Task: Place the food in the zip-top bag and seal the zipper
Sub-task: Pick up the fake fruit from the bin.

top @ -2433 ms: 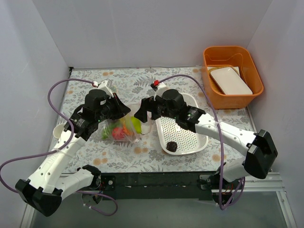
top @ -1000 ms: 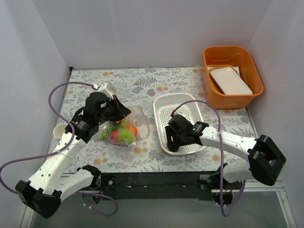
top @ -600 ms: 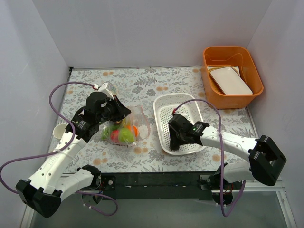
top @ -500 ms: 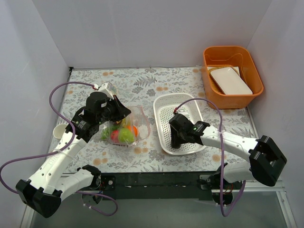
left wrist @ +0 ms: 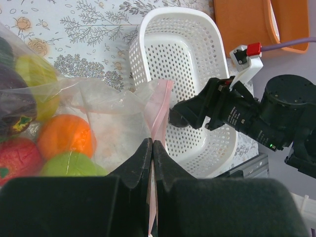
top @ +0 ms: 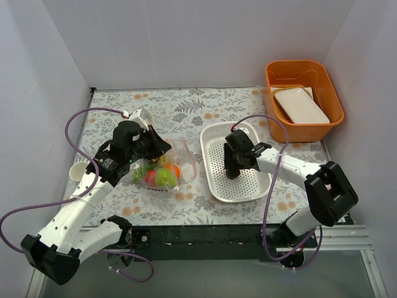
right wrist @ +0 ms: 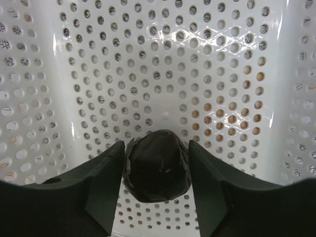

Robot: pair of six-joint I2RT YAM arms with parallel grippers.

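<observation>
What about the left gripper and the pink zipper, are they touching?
Touching. Left wrist view: the left gripper is shut on the pink zipper.

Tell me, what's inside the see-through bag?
An orange, a red apple, a green fruit, a yellow-green fruit and a dark purple fruit show through the bag. Anything underneath them is hidden.

The zip-top bag [top: 177, 162] lies on the table [top: 186, 108] left of its middle, clear and crinkled, mouth toward the right edge. My left pincer [left wrist: 150, 144] is clamped on the zipper [left wrist: 160, 111], a pale pink strip rising from between my fingers. Packed inside, touching one another, are an orange [left wrist: 64, 136], a red apple [left wrist: 17, 158], a green fruit [left wrist: 71, 170], a yellow-green piece [left wrist: 34, 74] and a dark purple plum [left wrist: 15, 106]. My right pincer [right wrist: 157, 146] grips the dark avocado [right wrist: 158, 168] on both sides over the white perforated basket [right wrist: 148, 59].
</observation>
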